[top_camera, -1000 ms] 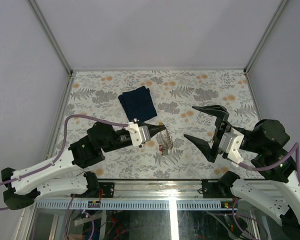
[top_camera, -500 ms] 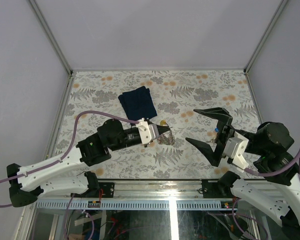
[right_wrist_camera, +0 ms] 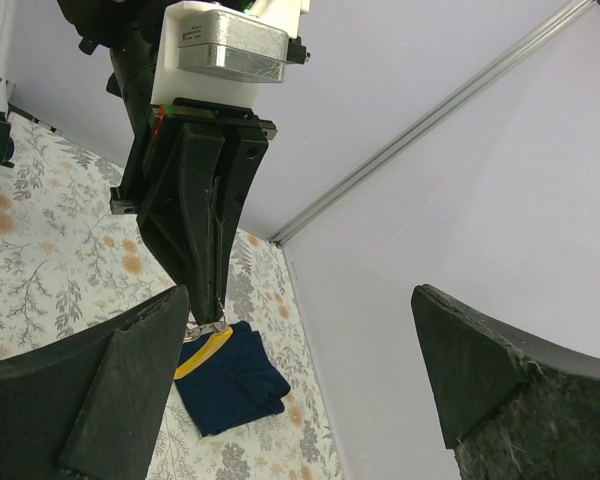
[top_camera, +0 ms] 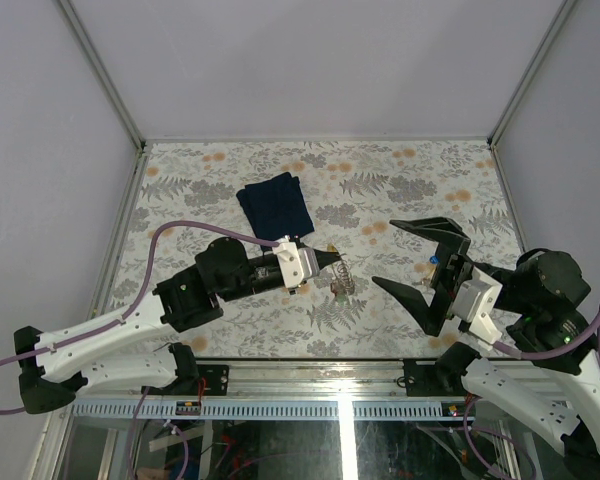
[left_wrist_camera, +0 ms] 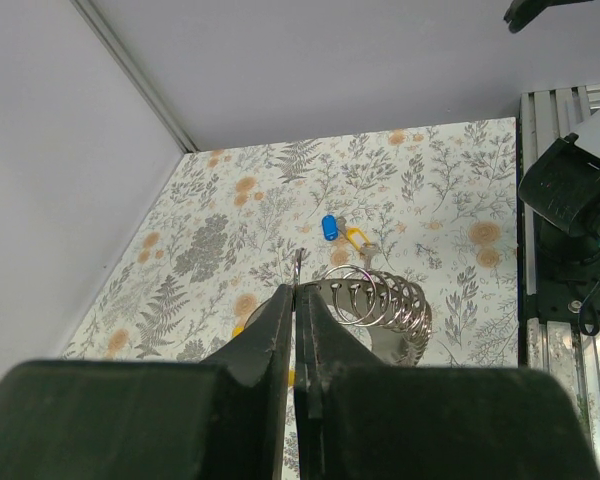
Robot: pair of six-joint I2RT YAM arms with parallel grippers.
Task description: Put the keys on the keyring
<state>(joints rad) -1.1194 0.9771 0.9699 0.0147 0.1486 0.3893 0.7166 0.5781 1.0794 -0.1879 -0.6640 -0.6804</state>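
So far, seen from above, the job looks partly done. The left fingers (top_camera: pixel 323 259) are pinched tight on the keyring (top_camera: pixel 343 274), one silvery coil of several loops at their 4 o'clock, held well above the counter (top_camera: pixel 230 170). The right fingers (top_camera: pixel 405 295) gape as wide as they go and hold nothing. One navy cloth (top_camera: pixel 276 204) lies at 11 o'clock from the ring.

On the left wrist view, one blue key (left_wrist_camera: pixel 329 227) and one yellow key (left_wrist_camera: pixel 356 238) lie loose on the counter at 12 o'clock beyond the coil, so at least two are not yet threaded.

On the right wrist view, a second yellow tag (right_wrist_camera: pixel 206 352) sits at the closed fingertips. Whether it is on the ring I cannot tell. From above, a red key shows at the coil's lower end.
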